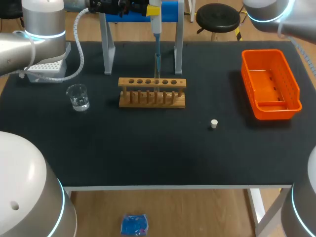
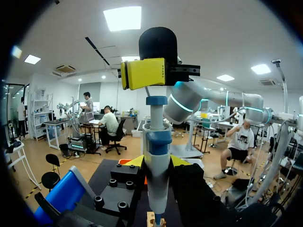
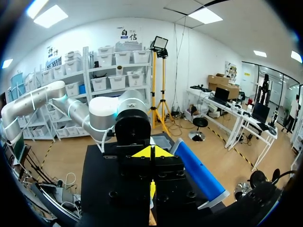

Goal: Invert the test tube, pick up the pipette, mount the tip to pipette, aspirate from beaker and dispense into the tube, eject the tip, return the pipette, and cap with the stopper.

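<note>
Hanging upright in left hand (image 2: 156, 162): pipette (image 2: 156, 189).

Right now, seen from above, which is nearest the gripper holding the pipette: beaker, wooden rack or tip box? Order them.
1. Wooden rack, just below the left gripper and its pipette.
2. Beaker, left of the rack.
3. Tip box, farthest left, near the back edge.

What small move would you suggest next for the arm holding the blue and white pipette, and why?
Probably keep the pipette still to dispense: held by the left gripper, its tip seems already inside the test tube in the wooden test tube rack.
</note>
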Controlling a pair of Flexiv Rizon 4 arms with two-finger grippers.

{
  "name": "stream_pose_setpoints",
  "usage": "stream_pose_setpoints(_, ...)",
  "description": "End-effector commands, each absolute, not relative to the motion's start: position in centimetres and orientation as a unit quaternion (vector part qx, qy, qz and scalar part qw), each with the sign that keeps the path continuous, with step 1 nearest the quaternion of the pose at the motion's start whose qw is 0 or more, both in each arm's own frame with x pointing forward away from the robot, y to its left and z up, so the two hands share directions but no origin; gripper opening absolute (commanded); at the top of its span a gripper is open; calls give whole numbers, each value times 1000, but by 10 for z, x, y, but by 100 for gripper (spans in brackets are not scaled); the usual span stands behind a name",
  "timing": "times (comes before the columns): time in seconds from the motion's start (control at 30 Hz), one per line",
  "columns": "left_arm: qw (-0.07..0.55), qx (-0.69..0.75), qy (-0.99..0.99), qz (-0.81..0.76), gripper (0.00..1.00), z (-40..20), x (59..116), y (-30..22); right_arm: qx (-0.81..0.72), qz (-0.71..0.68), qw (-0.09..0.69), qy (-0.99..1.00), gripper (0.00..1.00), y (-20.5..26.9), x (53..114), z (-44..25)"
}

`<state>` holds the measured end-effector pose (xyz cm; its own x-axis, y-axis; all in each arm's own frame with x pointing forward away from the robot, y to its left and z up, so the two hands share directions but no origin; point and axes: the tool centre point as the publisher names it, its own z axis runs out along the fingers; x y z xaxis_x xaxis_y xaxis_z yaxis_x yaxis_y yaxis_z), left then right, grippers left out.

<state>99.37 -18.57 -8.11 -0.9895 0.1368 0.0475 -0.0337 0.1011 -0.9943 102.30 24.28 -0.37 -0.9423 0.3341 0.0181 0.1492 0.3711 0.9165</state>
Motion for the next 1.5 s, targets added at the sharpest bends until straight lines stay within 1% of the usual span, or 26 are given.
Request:
stream_pose_setpoints(0.03, 62, -34, -739, 670, 0, -81, 993, -186, 147, 540, 84, 825, 0, 240, 1023, -4)
stream_pose_setpoints(0.5, 62, -34, -739, 670, 0, -81, 993, -186, 138, 538, 82, 827, 0, 238, 1023, -9)
stream_pose_setpoints(1.0, 62, -34, -739, 670, 0, -81, 993, -186, 120, 543, 84, 827, 0, 233, 1008, 1)
stream_pose_setpoints(1.5, 62, -34, -739, 670, 0, -81, 993, -186, 121, 534, 77, 833, 0, 230, 1005, -8)
